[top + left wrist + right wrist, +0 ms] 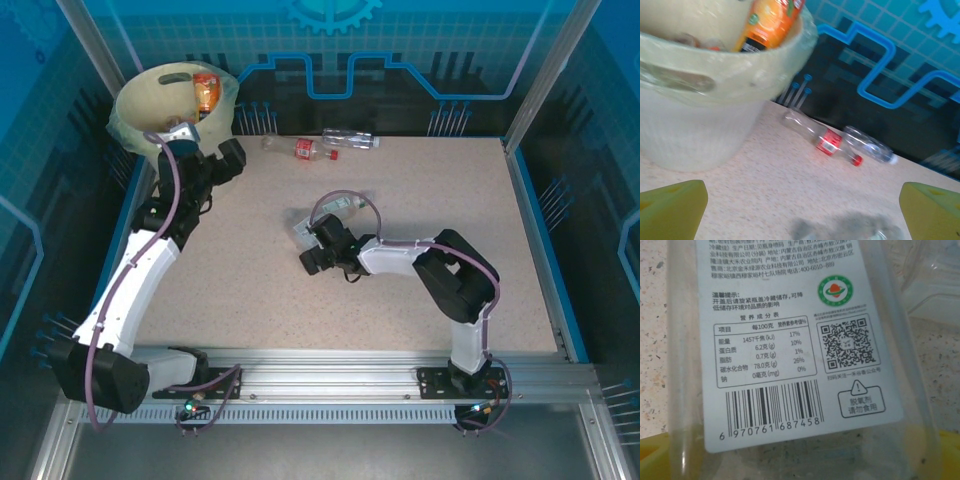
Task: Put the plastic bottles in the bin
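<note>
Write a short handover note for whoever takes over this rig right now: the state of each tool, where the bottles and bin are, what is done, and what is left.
Left tool: open, empty, close to the bin.
Right tool: jaws wide astride a white-labelled bottle in the middle of the table; cannot tell if it is gripped.
Done: an orange bottle lies in the bin.
Left: the white-labelled bottle, a second clear bottle beside it, and a red-labelled bottle and a plain clear bottle lying at the table's far edge.
</note>
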Available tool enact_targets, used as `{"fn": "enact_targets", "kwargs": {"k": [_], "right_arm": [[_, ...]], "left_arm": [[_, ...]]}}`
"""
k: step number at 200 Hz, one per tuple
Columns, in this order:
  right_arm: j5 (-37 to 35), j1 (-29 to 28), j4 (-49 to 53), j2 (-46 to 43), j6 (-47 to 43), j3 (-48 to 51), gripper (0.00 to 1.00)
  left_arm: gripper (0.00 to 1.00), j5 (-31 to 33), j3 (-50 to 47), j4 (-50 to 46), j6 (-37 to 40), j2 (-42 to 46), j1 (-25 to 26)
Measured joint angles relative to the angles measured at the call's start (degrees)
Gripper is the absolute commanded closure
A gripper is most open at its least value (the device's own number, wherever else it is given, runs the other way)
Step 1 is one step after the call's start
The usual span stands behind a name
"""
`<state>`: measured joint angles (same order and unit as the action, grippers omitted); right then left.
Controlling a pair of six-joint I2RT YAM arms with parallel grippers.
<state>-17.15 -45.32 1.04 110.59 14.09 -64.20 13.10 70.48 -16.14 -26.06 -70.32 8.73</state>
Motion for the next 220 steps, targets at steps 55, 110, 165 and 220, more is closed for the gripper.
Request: {"fn": "enact_targets", "kwargs": {"k": [55,110,165,220], "right_arm": [[1.4,-0.1,-2.6,0.0,1.1,0.6,0.25],[0.7,-1.5,-3.6,-5.4,1.1,5.9,0.39],[-1.1,-3.1,-3.5,-16.2,1.4,10.2,0.46],[-1.3,-3.5,-6.3,-25.9,5.4,12.1,0.49]], "left_arm": [[0.01,-15.7,0.0,-1.0,-7.1,-3.2,2.0],[0.01,-21.2,-0.9,-6.6,-7.4,-5.9,8.0],[0.01,-25.6,-1.6,-8.6,-6.4,-6.8,8.0],[0.01,-33.1,-3.8,-4.1,-8.4,-10.4,8.4]]}}
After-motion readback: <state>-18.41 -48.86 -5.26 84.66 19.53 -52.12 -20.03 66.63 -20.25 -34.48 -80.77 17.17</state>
